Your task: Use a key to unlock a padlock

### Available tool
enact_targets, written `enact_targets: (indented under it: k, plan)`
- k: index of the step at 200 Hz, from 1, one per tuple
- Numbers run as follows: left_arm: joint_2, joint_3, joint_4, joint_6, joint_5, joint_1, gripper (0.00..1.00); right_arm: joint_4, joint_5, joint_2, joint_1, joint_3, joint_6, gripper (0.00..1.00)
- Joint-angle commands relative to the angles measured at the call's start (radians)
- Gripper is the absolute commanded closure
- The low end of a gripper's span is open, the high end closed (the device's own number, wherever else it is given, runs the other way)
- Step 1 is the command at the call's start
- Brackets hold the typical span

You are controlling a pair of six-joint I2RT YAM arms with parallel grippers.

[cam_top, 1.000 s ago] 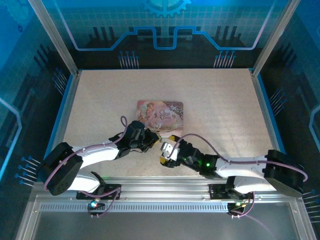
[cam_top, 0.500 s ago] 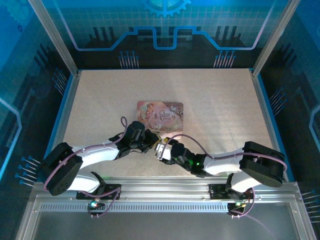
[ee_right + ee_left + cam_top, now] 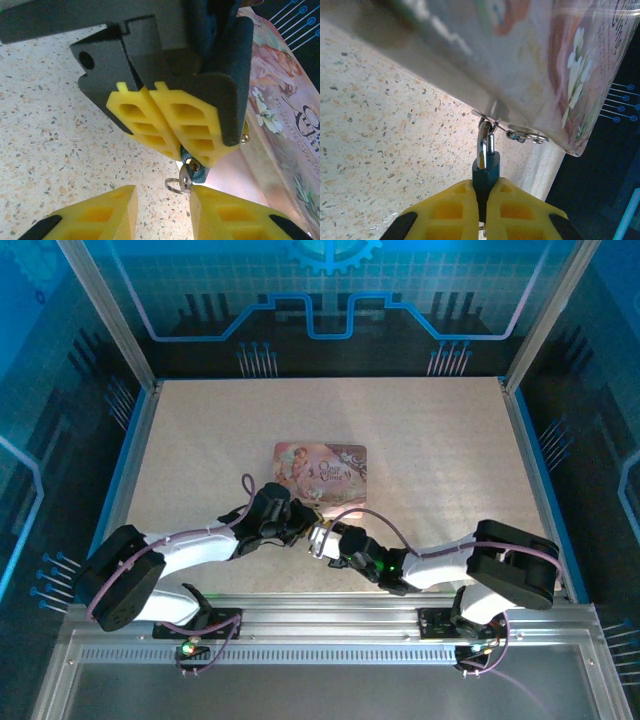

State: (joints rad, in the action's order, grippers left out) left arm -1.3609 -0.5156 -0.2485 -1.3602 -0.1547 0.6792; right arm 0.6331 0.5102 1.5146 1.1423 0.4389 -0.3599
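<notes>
Narrowing toward the small silvery ringed key (image 3: 184,177), right gripper (image 3: 162,197) stays slightly open, near grasping; left gripper (image 3: 482,187) clamps the tiny dark silver-shackled padlock (image 3: 485,172).

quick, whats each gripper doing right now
left gripper: closed, holding the padlock.
right gripper: open, fingers either side of the silvery ring, not gripping it.

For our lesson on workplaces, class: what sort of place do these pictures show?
Probably a robotics lab test cell: left arm and right arm bolted to a metal rail, a speckled tabletop, a metal-framed enclosure with dark and blue circuit-patterned panels.
</notes>
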Motion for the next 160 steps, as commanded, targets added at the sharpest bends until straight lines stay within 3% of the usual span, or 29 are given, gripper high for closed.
enact_targets:
  k: [1,93,160]
  plan:
    - [0.014,-0.03,-0.037,-0.006,-0.011,0.009,1.0,0.065,0.024,0.014,-0.014,0.027,0.007,0.68]
    - [-0.001,-0.032,-0.051,-0.009,-0.019,0.014,1.0,0.086,0.027,0.028,-0.041,0.03,0.021,0.76]
    - [-0.013,-0.037,-0.06,-0.015,-0.022,0.016,1.0,0.106,0.027,0.045,-0.041,0.029,0.048,0.95]
